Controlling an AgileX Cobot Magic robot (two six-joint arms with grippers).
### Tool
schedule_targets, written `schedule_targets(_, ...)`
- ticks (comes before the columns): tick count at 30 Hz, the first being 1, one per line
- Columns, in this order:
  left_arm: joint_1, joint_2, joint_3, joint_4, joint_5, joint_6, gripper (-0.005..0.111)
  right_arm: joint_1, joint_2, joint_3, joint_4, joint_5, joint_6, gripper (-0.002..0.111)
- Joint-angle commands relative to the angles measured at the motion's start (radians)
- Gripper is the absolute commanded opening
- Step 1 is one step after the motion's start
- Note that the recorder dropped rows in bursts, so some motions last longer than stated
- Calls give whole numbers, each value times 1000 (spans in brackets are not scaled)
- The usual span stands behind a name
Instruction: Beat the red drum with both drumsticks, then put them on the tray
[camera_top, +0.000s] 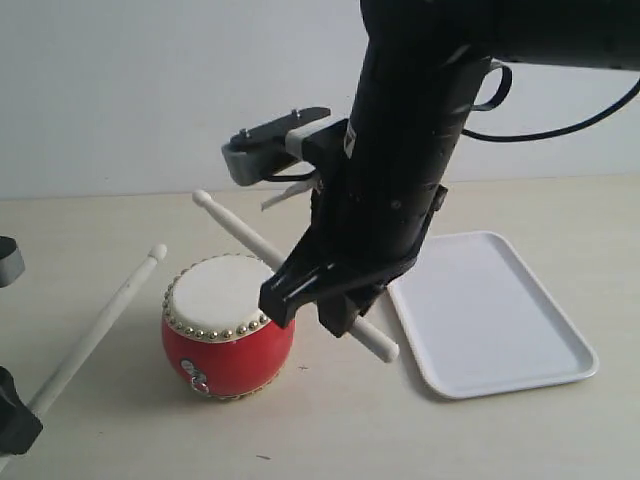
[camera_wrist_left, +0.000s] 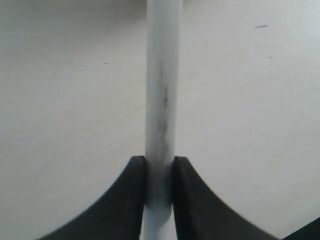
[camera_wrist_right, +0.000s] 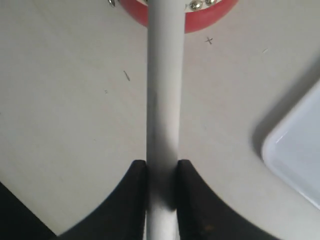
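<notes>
- Red drum sits upright on the worktop between the two grippers. It is just below and beside the right gripper, with its cream head facing up.
- That right gripper is clamped on the right drumstick partway along the shaft, a black finger pressed to each side.
- From the grip the stick slants up across the far edge of the drum head, and its rounded tip hangs in the air beyond the drum. I cannot tell whether the shaft touches the rim.
- The blunt end pokes out on the other side of the gripper, close to the near edge of the tray.
- The white tray lies flat on the worktop, on the side of the right gripper away from the drum.
- The left gripper is likewise closed tight on the left drumstick, low on its shaft.
- This stick angles up from the gripper toward the drum, its tip held near the drum's side but clear of it.
</notes>
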Motion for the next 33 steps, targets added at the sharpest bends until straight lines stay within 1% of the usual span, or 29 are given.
schedule_targets(1, 12, -9, -9, 6, -16, -10, 0, 2, 85, 51, 7, 3, 12, 0)
schedule_targets(3, 12, -9, -9, 6, -16, -10, 0, 2, 130, 82, 62, 3, 12, 0)
schedule_targets(7, 12, -9, -9, 6, -5, -5, 0, 2, 163, 90, 64, 3, 10, 0)
schedule_targets(12, 12, -9, -35, 4, 13, 21, 0, 2, 41, -6, 17, 3, 12, 0)
schedule_targets(15, 12, 12, -109, 4, 91, 54, 0, 2, -51, -58, -23, 3, 12, 0)
schedule_targets(18, 12, 52, -197, 4, 168, 63, 0, 0, -112, -63, -62, 3, 28, 0)
schedule_targets(20, 12, 93, -252, 4, 218, 78, 0, 0, -127, -63, -91, 3, 44, 0)
schedule_targets(22, 10, 141, -284, 6, 238, 80, 0, 0, -128, -63, -95, 3, 49, 0)
schedule_targets(26, 8, 273, -299, 3, 277, 113, 0, 0, -118, -63, -84, 3, 49, 0)
schedule_targets(29, -14, 385, -302, -2, 294, 155, 0, 0, -116, -63, -84, 3, 49, 0)
schedule_targets(31, -31, 454, -318, -7, 335, 163, 0, 0, -117, -63, -84, 3, 52, 0)
schedule_targets(33, -45, 473, -344, -14, 346, 151, 0, 0, -117, -63, -84, 3, 54, 0)
